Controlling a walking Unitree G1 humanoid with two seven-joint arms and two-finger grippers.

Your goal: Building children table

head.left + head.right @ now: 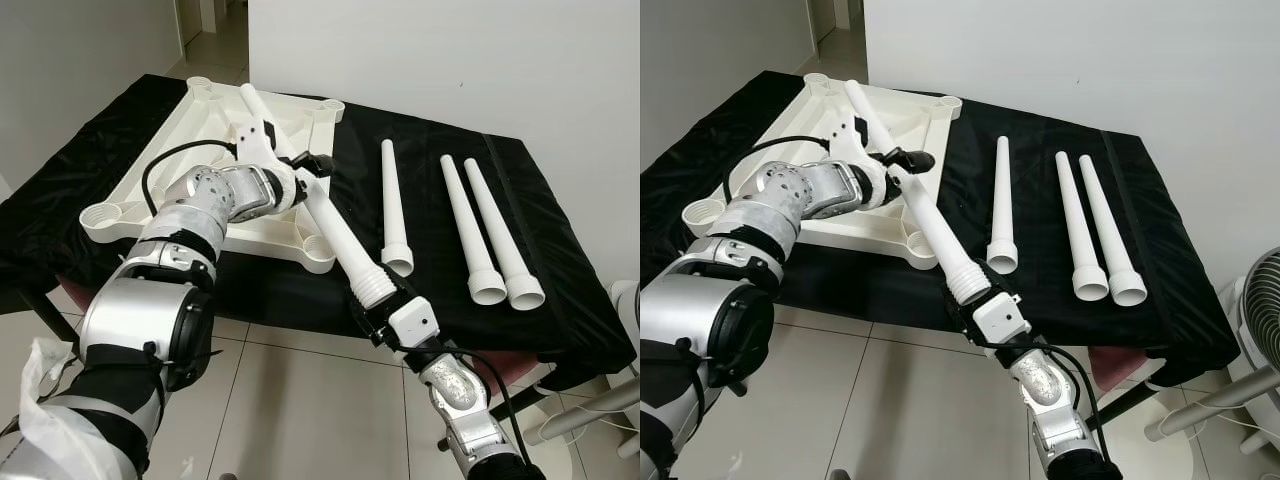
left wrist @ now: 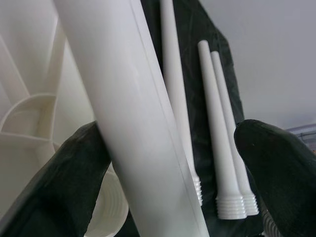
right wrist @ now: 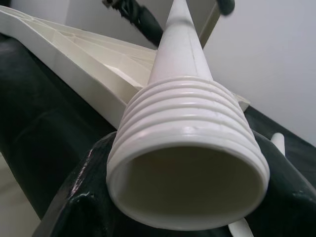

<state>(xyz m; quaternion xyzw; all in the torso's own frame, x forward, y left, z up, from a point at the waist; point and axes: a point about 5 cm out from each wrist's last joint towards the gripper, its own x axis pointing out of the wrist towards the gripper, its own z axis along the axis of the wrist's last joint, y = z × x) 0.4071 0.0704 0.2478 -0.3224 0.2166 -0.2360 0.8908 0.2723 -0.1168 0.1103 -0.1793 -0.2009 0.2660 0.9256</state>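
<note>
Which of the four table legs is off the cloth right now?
The leftmost leg: the right pincer grips its threaded end, the left pincer is open around its shaft. The other three legs lie flat on the black cloth.

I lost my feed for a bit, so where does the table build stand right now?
No legs are screwed in yet: the upside-down tabletop shows open corner sockets. One leg is in hand, with the right end effector at its threaded end and the left end effector around the shaft. Three more legs lie on the black cloth, still to fit.
</note>
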